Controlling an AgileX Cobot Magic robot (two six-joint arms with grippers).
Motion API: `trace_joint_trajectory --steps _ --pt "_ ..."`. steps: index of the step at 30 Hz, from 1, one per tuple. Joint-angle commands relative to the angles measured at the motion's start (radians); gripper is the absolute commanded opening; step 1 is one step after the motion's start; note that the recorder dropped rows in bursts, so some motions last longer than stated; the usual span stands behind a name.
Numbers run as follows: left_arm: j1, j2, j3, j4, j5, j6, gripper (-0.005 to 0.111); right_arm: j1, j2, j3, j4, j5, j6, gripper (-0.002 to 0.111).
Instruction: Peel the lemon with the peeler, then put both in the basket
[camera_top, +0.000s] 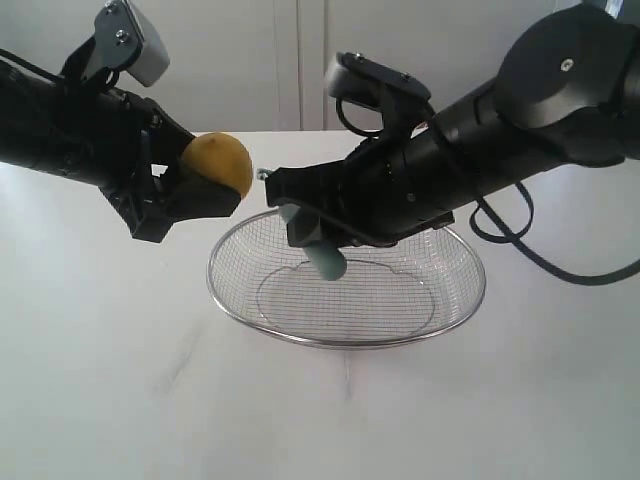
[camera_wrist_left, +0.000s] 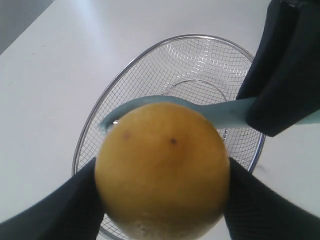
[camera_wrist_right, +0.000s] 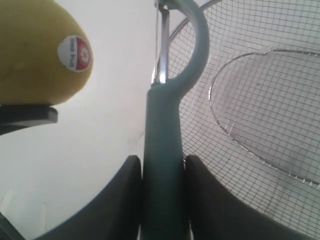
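In the exterior view, the left gripper (camera_top: 205, 178) was clamped on the lemon (camera_top: 222, 163), holding it in the air above the white table (camera_top: 100, 380), just outside the left rim of the basket (camera_top: 345, 343). The right gripper (camera_top: 305, 218) reached across over the basket and was closed on the peeler (camera_top: 326, 262), whose pale teal handle end hung down over the mesh while its head pointed toward the lemon, just beside it. In the left wrist view, the lemon (camera_wrist_left: 162, 170) filled the space between the two dark fingers (camera_wrist_left: 55, 210), which pressed against its sides. The peeler (camera_wrist_left: 220, 112) crossed behind its far edge, though whether the two touched could not be told from there. The basket (camera_wrist_left: 200, 65) lay on the table beyond. In the right wrist view, the fingers (camera_wrist_right: 120, 200) gripped the peeler (camera_wrist_right: 162, 165) by its handle from both sides, the looped head and metal blade (camera_wrist_right: 162, 50) pointing away. The lemon (camera_wrist_right: 40, 55) carried a round sticker (camera_wrist_right: 74, 52) and sat near the blade, with a gap of white table showing between them. The basket (camera_wrist_right: 260, 100) lay on the other side of the peeler.
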Motion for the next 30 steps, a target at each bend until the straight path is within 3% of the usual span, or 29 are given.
trace_joint_trajectory --steps 1,30 --pt "-0.001 -0.008 0.007 -0.022 0.009 -0.007 0.000 0.002 -0.002 0.002 0.078 -0.017 -0.060 0.000" --pt "-0.001 -0.008 0.007 -0.022 0.006 -0.007 0.000 0.002 -0.265 0.002 0.099 0.003 -0.073 0.000"
